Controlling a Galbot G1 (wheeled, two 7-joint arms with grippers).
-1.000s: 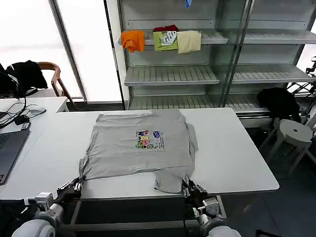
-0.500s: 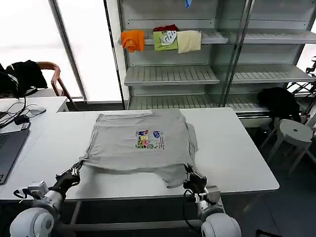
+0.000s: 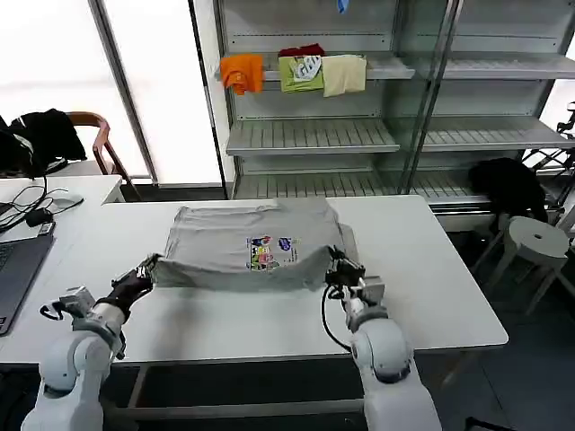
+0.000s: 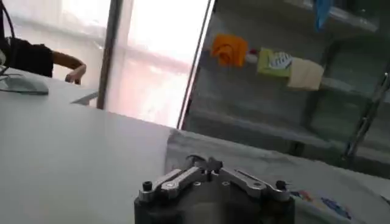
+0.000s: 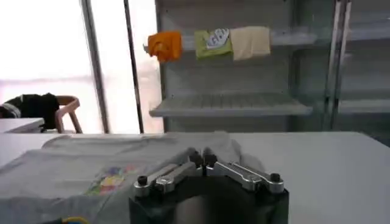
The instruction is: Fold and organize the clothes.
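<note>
Light grey soft cotton short-sleeved shirt (image 3: 247, 244) spread on white table (image 3: 431, 278), near side lifted. Left claw (image 3: 144, 273) clamped on one hem corner, right claw (image 3: 334, 268) clamped on the near sleeve.

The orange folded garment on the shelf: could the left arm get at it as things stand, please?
Probably not: the left tool is shut on the grey shirt at the table, and the orange garment sits far beyond it.

A light grey short-sleeved shirt (image 3: 247, 247) with a small multicoloured chest print lies on the white table, its near side lifted and doubled toward the far edge.
</note>
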